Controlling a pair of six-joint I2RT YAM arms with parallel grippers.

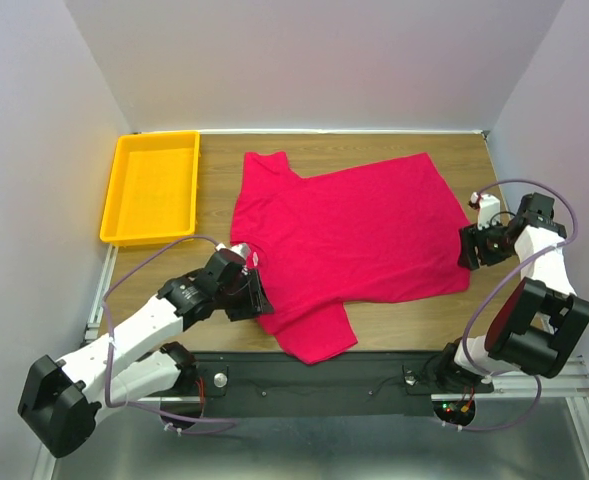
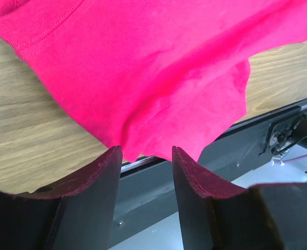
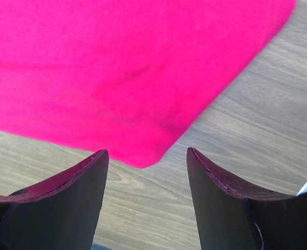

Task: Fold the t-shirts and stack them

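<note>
The crimson-red t-shirt point(image 1: 354, 230) lies spread flat on the wooden table, one sleeve reaching the front edge. My left gripper point(image 1: 248, 298) is open at the shirt's near-left edge. In the left wrist view the left gripper point(image 2: 145, 153) has its jaws apart, with the shirt point(image 2: 158, 78) just past the tips and nothing held. My right gripper point(image 1: 468, 250) is open at the shirt's right edge. In the right wrist view the right gripper point(image 3: 147, 155) straddles bare wood, and a corner of the shirt point(image 3: 127, 78) points between the tips without being gripped.
A yellow plastic tray point(image 1: 114, 210) stands empty at the back left of the table. Bare wood point(image 1: 414, 325) shows along the front edge right of the sleeve. The black mounting rail point(image 1: 314, 375) runs below the table's front edge. Walls close in on three sides.
</note>
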